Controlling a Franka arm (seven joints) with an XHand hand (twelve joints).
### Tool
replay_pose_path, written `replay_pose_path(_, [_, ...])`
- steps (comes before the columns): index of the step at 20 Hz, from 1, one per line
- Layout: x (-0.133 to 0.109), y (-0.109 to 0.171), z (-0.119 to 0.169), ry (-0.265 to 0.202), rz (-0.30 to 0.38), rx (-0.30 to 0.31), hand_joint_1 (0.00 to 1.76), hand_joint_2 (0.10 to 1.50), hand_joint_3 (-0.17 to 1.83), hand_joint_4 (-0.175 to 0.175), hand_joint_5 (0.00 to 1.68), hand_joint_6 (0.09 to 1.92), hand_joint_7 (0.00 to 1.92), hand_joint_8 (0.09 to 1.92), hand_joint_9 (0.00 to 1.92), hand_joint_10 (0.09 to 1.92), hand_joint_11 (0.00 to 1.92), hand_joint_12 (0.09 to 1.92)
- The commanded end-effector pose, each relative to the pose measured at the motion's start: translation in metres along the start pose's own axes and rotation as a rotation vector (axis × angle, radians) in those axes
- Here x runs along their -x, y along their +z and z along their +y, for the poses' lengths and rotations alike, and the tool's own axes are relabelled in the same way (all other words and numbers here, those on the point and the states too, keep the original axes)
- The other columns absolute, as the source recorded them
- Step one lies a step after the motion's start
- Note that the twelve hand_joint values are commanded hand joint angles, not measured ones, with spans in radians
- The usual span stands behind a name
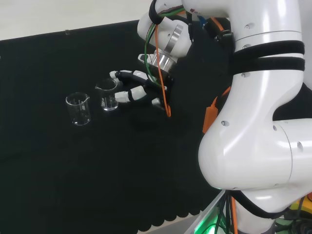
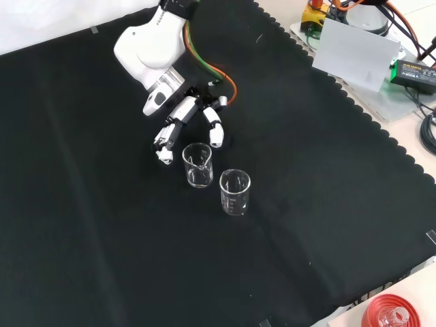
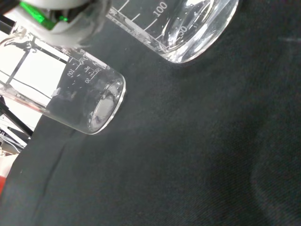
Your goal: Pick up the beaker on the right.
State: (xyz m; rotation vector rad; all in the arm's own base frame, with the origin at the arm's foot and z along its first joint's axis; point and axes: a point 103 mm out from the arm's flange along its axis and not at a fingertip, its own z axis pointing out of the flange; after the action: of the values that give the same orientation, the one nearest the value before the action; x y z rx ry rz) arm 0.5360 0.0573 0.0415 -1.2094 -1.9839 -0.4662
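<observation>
in the head view, going from left to right, a clear beaker (image 1: 78,108) stands upright on the black cloth (image 1: 73,170), apart from everything. just to its right stands the second beaker (image 1: 108,95), also upright and seemingly empty; this is the right-hand one in that view, so i take it for the task's thing. right of it is the hand (image 1: 139,90), its fingers stretched out and spread toward the glass, reaching beside and partly round it, but not curled onto it. i cannot tell whether any fingertip touches the wall. right again are the arm's white links (image 1: 258,107).

in the front view the same near beaker (image 2: 197,165) sits just below the fingertips (image 2: 215,134), with the other beaker (image 2: 235,191) close by to its lower right.

the risks, as i judge them: the two beakers stand close together, so a spread finger sweeping in could knock the neighbour or tip the target before the grasp closes. clear glass is slick, so a closure only at the rim could let it slide or topple. closing too early, with the fingers beside the glass and not round it, would push it away across the cloth.
</observation>
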Motion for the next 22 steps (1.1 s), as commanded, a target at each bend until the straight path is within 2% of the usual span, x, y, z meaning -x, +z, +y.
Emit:
replay_pose_path(1, [-0.007, 0.004, 0.000, 0.000, 0.000, 0.021, 0.79, 0.51, 0.56, -0.095, 0.23, 0.09, 0.19, 0.71, 0.26, 0.73, 0.00, 1.14])
replay_pose_path(10, [-0.017, 0.012, -0.001, 0.025, -0.007, 0.066, 0.78, 0.51, 0.57, -0.097, 0.24, 0.09, 0.19, 0.70, 0.26, 0.72, 0.00, 1.15])
replay_pose_path(22, [-0.022, 0.020, 0.011, 0.027, -0.004, 0.048, 0.79, 0.51, 0.57, -0.097, 0.25, 0.09, 0.18, 0.70, 0.27, 0.72, 0.00, 1.15])
